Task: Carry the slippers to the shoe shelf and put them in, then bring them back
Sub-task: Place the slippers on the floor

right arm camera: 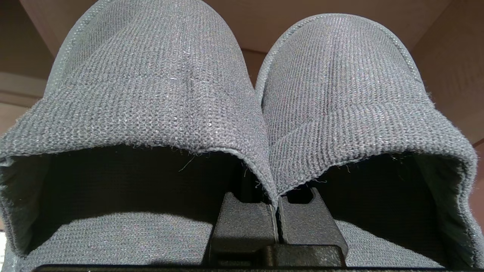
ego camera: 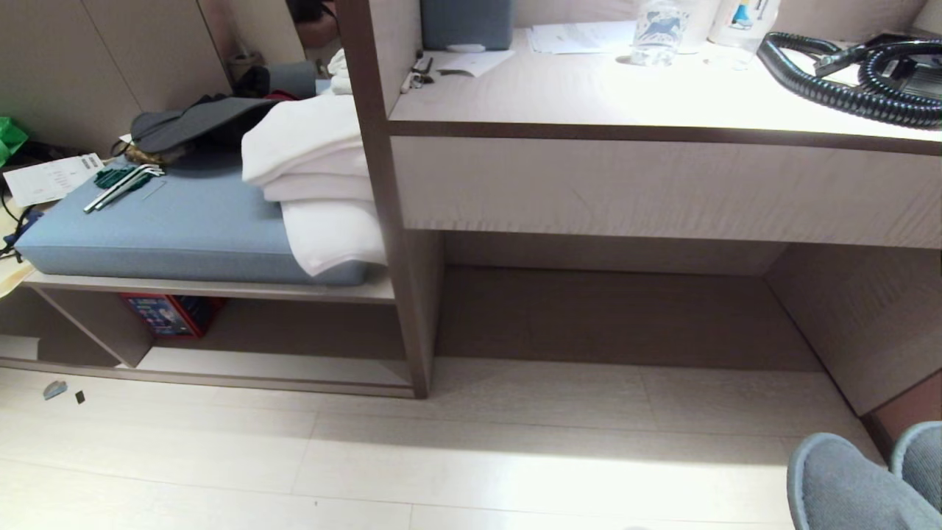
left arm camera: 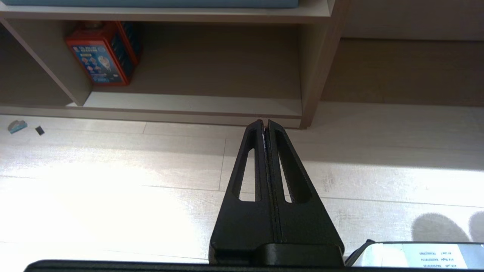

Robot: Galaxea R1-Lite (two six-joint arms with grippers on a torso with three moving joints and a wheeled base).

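Bench cushion [ego camera: 176, 228] sits far on your left, blue, with folded white towels [ego camera: 309, 177] piled at its near end. Under it you see the shoe shelf [ego camera: 280, 364], a low open bay with a pale bottom board, and a red and blue box [ego camera: 171, 315] tucked in at the back. Your left gripper [left arm camera: 264, 124] hangs over the pale floor [ego camera: 456, 456] in front of that bay, fingers pressed together, nothing between them. Move right and there's the long desk counter [ego camera: 662, 96], a coiled black hose [ego camera: 846, 73] on top. Low at your far right, the slippers [right arm camera: 242, 94] ride side by side, toes pointing away, with your right gripper [right arm camera: 278, 211] pinched tight on their two inner edges where they meet, well apart from the shelf.
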